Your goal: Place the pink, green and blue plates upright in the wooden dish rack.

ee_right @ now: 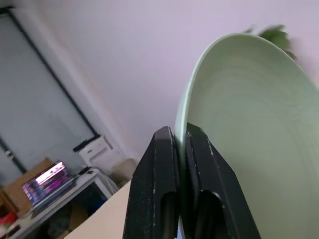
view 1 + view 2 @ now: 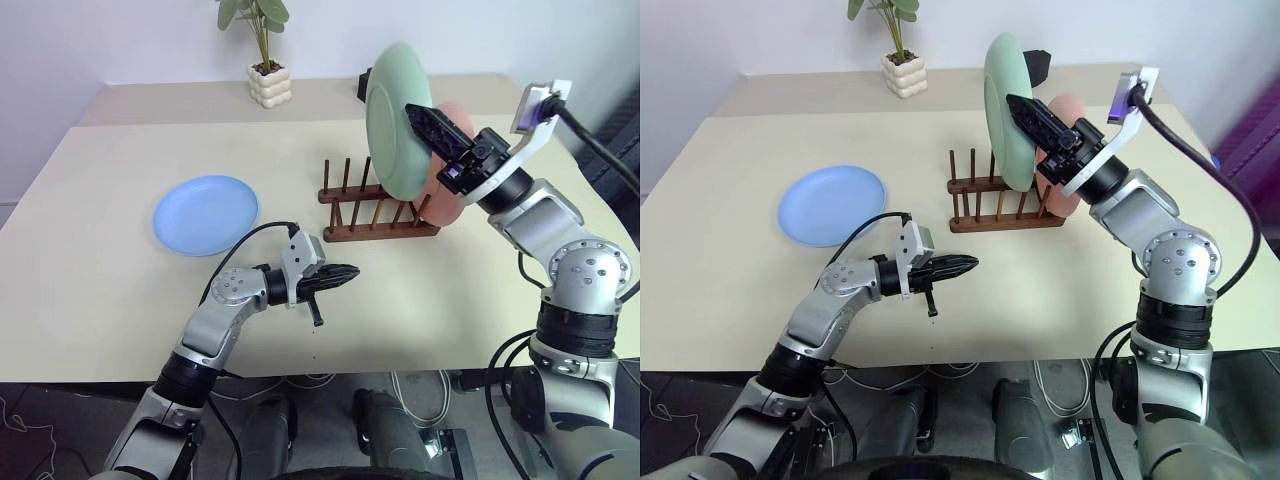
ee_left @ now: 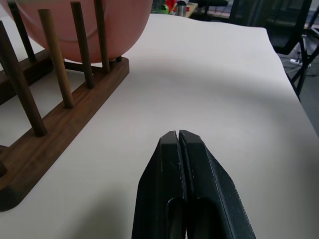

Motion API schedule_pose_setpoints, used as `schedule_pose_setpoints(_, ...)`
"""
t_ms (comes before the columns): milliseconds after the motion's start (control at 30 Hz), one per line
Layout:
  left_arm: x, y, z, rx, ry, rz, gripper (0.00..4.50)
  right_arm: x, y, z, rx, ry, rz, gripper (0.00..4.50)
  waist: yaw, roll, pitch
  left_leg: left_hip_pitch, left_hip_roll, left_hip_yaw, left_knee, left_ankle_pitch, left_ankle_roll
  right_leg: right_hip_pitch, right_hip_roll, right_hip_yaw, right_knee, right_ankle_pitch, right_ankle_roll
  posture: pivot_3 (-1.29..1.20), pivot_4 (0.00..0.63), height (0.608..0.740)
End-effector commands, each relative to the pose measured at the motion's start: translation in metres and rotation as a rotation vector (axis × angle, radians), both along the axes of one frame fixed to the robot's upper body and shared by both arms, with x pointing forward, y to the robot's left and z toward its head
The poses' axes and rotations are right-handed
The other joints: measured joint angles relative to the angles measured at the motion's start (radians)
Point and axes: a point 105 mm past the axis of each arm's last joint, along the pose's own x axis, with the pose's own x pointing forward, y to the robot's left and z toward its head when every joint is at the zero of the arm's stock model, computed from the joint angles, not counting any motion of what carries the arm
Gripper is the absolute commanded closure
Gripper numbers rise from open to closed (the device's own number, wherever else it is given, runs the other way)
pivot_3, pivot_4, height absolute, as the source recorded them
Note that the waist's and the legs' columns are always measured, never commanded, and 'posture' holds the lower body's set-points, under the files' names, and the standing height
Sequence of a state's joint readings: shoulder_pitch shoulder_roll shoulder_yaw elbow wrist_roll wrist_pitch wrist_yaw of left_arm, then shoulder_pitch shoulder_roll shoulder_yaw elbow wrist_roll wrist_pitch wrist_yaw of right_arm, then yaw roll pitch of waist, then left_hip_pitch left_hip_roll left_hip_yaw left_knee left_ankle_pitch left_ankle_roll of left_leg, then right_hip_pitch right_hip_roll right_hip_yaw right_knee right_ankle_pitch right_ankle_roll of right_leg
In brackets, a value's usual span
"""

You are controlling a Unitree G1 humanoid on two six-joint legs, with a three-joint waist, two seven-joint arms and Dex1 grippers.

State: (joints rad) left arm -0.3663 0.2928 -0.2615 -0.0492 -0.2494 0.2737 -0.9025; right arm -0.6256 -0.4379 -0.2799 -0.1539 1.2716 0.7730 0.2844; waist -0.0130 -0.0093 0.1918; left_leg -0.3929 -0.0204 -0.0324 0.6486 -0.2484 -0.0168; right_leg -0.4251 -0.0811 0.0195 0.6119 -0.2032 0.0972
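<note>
While the pink plate (image 2: 447,190) stands upright in the wooden rack (image 2: 372,212), the right gripper (image 2: 418,117) pinches the green plate (image 2: 393,120) above it; the blue plate (image 2: 205,213) lies on the table (image 2: 100,250), and the left gripper (image 2: 350,272) is closed, empty.

The dark brown wooden dish rack (image 2: 375,210) stands with its two rows of upright pegs. The salmon pink plate (image 2: 447,180) stands on edge in the rack's right end. The mint green plate (image 2: 396,120) is held upright above the rack. The sky blue plate (image 2: 205,213) lies flat, well left of the rack.
</note>
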Motion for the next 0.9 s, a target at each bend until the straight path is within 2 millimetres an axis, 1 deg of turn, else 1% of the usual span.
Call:
schedule_pose_setpoints(33, -0.002, -0.003, 0.011, -0.021, -0.047, -0.013, 4.5, 0.002, -0.002, 0.008, 0.031, -0.019, -0.017, 4.45, 0.0, 0.0, 0.0, 0.0, 0.0, 0.0, 0.0, 0.0, 0.0, 0.0, 0.0, 0.0, 0.0, 0.0, 0.0, 0.0, 0.15, 0.736)
schedule_pose_setpoints(233, -0.001, -0.002, 0.011, -0.019, -0.046, -0.004, 4.5, 0.015, -0.007, 0.003, 0.062, 0.029, -0.053, 4.45, -0.001, 0.0, 0.0, 0.0, 0.0, 0.0, 0.0, 0.0, 0.0, 0.0, 0.0, 0.0, 0.0, 0.0, 0.0, 0.0, 0.15, 0.736)
schedule_pose_setpoints(500, -0.002, 0.0, 0.011, -0.017, -0.048, 0.002, 4.5, 0.024, -0.011, -0.006, 0.096, 0.093, -0.076, 4.45, -0.001, 0.0, 0.0, 0.0, 0.0, 0.0, 0.0, 0.0, 0.0, 0.0, 0.0, 0.0, 0.0, 0.0, 0.0, 0.0, 0.15, 0.736)
schedule_pose_setpoints(600, -0.002, 0.0, 0.011, -0.016, -0.049, 0.002, 4.5, 0.024, -0.011, -0.007, 0.1, 0.101, -0.071, 3.5, -0.001, 0.0, 0.0, 0.0, 0.0, 0.0, 0.0, 0.0, 0.0, 0.0, 0.0, 0.0, 0.0, 0.0, 0.0, 0.0, 0.15, 0.736)
schedule_pose_setpoints(633, -0.002, 0.0, 0.011, -0.016, -0.049, 0.002, 4.5, 0.024, -0.011, -0.007, 0.1, 0.101, -0.071, 3.11, -0.001, 0.0, 0.0, 0.0, 0.0, 0.0, 0.0, 0.0, 0.0, 0.0, 0.0, 0.0, 0.0, 0.0, 0.0, 0.0, 0.15, 0.736)
schedule_pose_setpoints(800, -0.002, 0.0, 0.011, -0.015, -0.047, 0.0, 4.5, 0.024, -0.011, -0.005, 0.068, 0.079, -0.095, 0.55, -0.001, 0.0, 0.0, 0.0, 0.0, 0.0, 0.0, 0.0, 0.0, 0.0, 0.0, 0.0, 0.0, 0.0, 0.0, 0.0, 0.15, 0.736)
schedule_pose_setpoints(833, -0.002, 0.0, 0.011, -0.016, -0.048, 0.0, 4.5, 0.024, -0.011, -0.003, 0.067, 0.072, -0.1, 0.09, -0.001, 0.0, 0.0, 0.0, 0.0, 0.0, 0.0, 0.0, 0.0, 0.0, 0.0, 0.0, 0.0, 0.0, 0.0, 0.0, 0.15, 0.736)
schedule_pose_setpoints(900, -0.002, -0.001, 0.011, -0.017, -0.048, -0.001, 4.5, 0.023, -0.013, 0.002, 0.056, 0.047, -0.108, 0.09, -0.001, 0.0, 0.0, 0.0, 0.0, 0.0, 0.0, 0.0, 0.0, 0.0, 0.0, 0.0, 0.0, 0.0, 0.0, 0.0, 0.15, 0.736)
